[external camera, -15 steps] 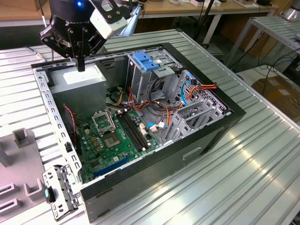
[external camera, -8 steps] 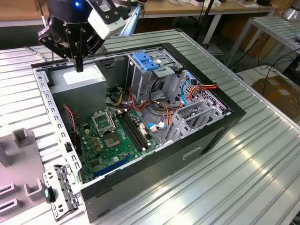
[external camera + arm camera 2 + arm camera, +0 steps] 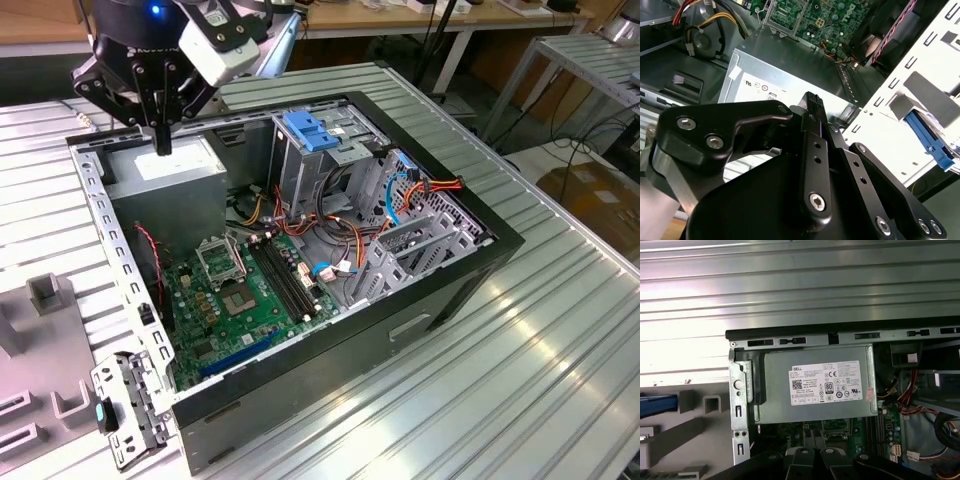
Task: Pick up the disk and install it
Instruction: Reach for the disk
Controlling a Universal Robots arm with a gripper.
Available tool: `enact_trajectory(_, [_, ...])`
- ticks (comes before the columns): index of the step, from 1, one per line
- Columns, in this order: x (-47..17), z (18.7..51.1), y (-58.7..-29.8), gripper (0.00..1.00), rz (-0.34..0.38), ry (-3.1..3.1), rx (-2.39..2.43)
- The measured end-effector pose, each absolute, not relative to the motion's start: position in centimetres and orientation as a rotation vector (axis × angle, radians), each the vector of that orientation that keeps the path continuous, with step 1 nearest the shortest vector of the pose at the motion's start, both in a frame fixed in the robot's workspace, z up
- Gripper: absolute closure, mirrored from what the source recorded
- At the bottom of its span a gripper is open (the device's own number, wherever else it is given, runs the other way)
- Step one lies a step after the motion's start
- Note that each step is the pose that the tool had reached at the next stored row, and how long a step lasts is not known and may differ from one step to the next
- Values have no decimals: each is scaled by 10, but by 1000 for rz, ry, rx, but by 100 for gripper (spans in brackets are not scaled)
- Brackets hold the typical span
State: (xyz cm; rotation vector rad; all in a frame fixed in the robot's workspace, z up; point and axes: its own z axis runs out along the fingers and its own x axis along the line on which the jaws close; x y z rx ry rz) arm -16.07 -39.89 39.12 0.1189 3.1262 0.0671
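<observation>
My gripper (image 3: 160, 143) hangs above the back corner of the open computer case (image 3: 500, 250), over the grey power-supply box (image 3: 165, 165) with its white label. Its black fingers (image 3: 812, 102) are pressed together with nothing between them. In the first wrist view the same box (image 3: 815, 385) lies straight below the finger links (image 3: 815, 457). A light-blue strip (image 3: 657, 405) lies at the picture's edge beside grey fixture blocks, outside the case. I cannot tell whether it is the disk's rail. The tall metal drive cage (image 3: 315, 165) carries a blue latch (image 3: 310, 130).
The green motherboard (image 3: 245, 290) covers the case floor, with red, orange and blue cables (image 3: 400, 195) bunched near the cage. A perforated metal wall (image 3: 115, 260) lines the case on the exterior view's left. Grey fixture blocks (image 3: 45, 295) stand on the ribbed metal table (image 3: 560, 330).
</observation>
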Motion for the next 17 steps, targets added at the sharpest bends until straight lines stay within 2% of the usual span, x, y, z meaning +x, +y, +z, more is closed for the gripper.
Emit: enact_trajectory(17, [-170, 390, -399, 89, 67, 3134, 120])
